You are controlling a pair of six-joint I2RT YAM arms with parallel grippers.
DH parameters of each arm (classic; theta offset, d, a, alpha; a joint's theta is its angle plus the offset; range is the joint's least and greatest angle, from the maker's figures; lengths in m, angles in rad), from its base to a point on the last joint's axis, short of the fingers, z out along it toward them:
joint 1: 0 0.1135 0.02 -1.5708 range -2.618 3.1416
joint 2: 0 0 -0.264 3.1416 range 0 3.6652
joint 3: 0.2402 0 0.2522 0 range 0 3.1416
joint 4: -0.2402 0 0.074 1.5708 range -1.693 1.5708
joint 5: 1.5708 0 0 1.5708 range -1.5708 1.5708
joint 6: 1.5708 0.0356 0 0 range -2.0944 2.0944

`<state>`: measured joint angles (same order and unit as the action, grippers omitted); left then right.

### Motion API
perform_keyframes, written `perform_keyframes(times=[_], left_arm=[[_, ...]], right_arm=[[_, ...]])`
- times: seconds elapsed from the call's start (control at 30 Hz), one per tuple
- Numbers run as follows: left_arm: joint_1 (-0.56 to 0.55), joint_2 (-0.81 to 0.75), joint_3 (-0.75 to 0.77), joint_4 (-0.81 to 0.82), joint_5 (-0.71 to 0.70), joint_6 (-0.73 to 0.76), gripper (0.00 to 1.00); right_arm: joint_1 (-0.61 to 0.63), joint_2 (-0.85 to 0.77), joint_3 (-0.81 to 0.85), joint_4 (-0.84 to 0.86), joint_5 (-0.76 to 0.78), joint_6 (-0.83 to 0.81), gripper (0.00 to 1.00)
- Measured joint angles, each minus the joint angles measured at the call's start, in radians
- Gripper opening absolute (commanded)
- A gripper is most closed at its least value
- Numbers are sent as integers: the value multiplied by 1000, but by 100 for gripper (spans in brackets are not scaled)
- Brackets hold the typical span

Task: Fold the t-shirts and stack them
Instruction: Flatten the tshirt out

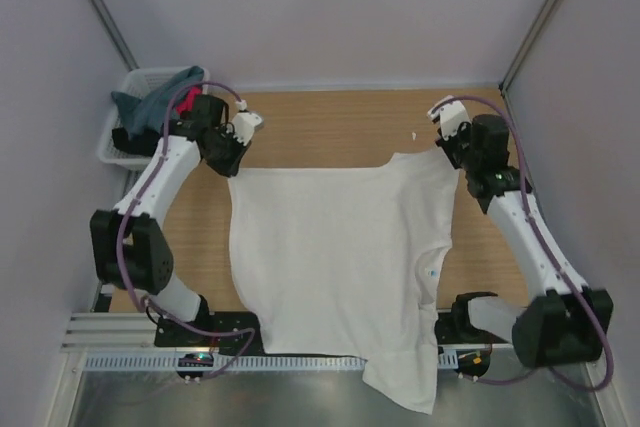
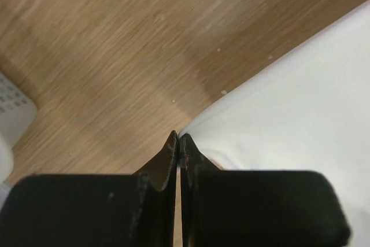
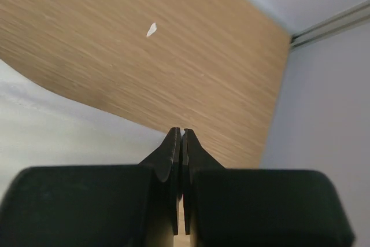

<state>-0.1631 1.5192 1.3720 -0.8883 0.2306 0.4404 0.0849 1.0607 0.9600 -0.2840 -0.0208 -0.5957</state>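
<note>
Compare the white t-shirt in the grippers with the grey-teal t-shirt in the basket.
The white t-shirt is held up, spread out between the grippers; the grey-teal t-shirt is bunched up. The white t-shirt overhangs the table's near edge; the grey-teal t-shirt sits heaped in the basket. Neither is folded yet.

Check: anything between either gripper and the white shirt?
Nothing visible. The left gripper and right gripper are both shut right at the far corners of the white shirt. The basket sits off at far left, clear of it.
</note>
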Motion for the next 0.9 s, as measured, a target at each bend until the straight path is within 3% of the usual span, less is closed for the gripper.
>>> perform_keyframes(times=[0.17,0.43,0.6,0.9], left_arm=[[0,375,143,67,-24,32,0],[-1,737,462,118,-30,35,0],[-1,848,666,129,-48,29,0],[-9,816,757,100,-55,-48,0]], right_arm=[[-77,478,77,114,-34,29,2],[-106,1047,712,90,-51,85,1],[-106,1195,945,66,-32,106,1],[-106,1107,874,2,-2,127,1]])
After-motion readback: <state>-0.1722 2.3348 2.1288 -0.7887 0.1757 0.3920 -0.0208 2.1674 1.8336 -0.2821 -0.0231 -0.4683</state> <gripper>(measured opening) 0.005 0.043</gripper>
